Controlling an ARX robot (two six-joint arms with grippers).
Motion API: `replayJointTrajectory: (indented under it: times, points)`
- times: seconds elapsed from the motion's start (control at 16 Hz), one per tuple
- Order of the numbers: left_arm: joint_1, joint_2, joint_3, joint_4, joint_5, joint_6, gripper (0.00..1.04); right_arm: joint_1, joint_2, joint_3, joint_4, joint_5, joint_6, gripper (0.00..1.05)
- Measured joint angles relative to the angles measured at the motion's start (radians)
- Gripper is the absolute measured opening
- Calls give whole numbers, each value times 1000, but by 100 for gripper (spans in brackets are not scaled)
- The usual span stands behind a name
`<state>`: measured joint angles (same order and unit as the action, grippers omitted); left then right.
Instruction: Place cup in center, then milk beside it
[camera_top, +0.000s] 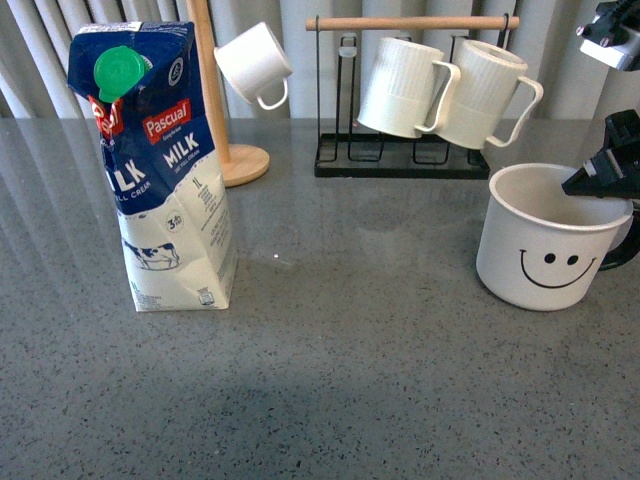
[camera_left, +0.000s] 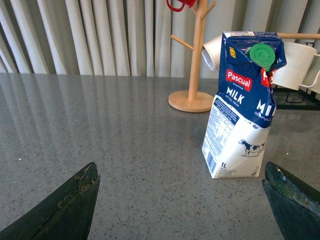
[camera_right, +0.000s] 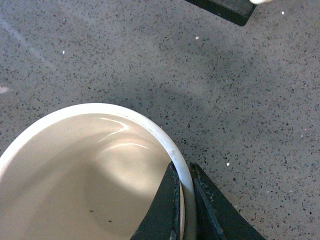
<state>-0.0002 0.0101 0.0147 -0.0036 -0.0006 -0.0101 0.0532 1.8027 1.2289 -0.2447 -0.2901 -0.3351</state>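
Observation:
The cup (camera_top: 545, 240), a wide white mug with a black smiley face and black handle, stands at the right of the grey table. My right gripper (camera_top: 600, 180) is shut on the cup's rim, one finger inside and one outside; the right wrist view shows the fingers pinching the rim (camera_right: 182, 175) over the cream inside. The milk (camera_top: 160, 165), a tall blue-and-white Pascual carton with a green cap, stands upright at the left. In the left wrist view the milk (camera_left: 242, 102) is ahead, toward one finger, and my left gripper (camera_left: 182, 200) is open and empty, low over the table.
A wooden mug tree (camera_top: 215, 90) with a small white cup (camera_top: 255, 62) stands behind the milk. A black rack (camera_top: 400, 150) with a wooden bar holds two ribbed white mugs (camera_top: 445, 90) at the back. Grey curtains hang behind.

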Motion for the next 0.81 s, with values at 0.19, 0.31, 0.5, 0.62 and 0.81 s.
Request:
replayJointTrajectory:
  times: [0.19,0.31,0.5,0.62,0.81]
  points:
    - [0,0,0,0,0,0,98,18,-21,0,-6,2,11,4]
    - [0,0,0,0,0,0,98,39,-39,7,-32,-5,26,4]
    - [0,0,0,0,0,0,98,101,-69,56,-47,-21,48,4]
    - [0,0,0,0,0,0,98,154,-71,77,-51,-21,56,4]
    - [0,0,0,0,0,0,98,206,-39,84,-58,-16,56,4]
